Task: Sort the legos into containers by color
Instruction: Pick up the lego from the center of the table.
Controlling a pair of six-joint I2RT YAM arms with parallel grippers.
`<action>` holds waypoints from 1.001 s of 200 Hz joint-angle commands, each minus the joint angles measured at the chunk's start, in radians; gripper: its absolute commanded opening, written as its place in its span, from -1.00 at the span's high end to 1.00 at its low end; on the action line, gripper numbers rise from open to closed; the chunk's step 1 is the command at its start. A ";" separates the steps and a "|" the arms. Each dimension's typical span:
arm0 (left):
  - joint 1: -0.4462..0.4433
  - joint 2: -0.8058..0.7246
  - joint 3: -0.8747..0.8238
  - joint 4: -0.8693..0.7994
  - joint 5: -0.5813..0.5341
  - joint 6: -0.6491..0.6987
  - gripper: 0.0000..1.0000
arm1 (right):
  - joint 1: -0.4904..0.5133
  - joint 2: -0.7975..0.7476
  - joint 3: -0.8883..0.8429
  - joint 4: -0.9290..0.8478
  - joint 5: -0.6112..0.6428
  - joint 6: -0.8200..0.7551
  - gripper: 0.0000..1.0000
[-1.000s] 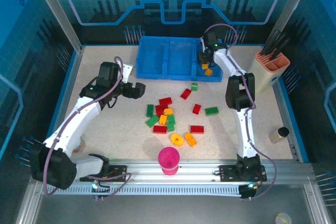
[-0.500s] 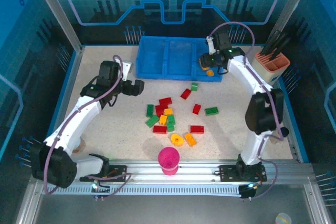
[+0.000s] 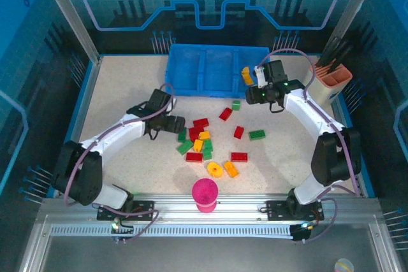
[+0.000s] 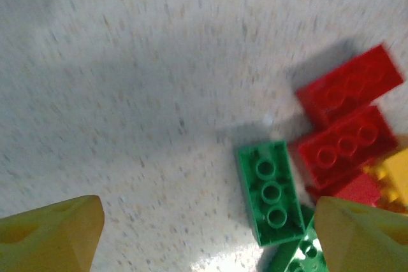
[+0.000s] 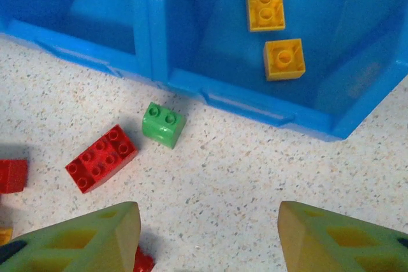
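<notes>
Left claw (image 3: 180,123) has slid to the legos' (image 3: 201,123) edge, bare table (image 3: 127,87) beside.

Overhead wide, wrist views close — legos (image 3: 204,136) shared

Bright, even light is given throughout, while the left wrist view is smeared by blur and glare is seen on the table (image 4: 127,93) between its jaws.
</notes>
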 commanded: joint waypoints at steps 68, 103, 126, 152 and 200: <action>-0.074 0.118 -0.093 0.130 0.004 -0.128 -0.67 | -0.039 -0.025 -0.030 0.007 -0.045 -0.014 -0.24; -0.077 0.171 -0.062 0.115 -0.008 -0.130 -0.62 | -0.039 -0.016 -0.026 0.002 -0.037 -0.011 -0.23; -0.077 0.203 -0.033 0.090 -0.017 -0.131 -0.55 | -0.039 -0.010 -0.021 -0.001 -0.027 -0.011 -0.23; -0.083 0.234 -0.007 0.069 -0.026 -0.131 -0.48 | -0.038 0.003 -0.014 -0.004 -0.021 -0.013 -0.22; -0.083 0.276 0.025 0.048 -0.008 -0.131 0.02 | -0.038 0.031 -0.009 -0.003 -0.002 -0.017 -0.22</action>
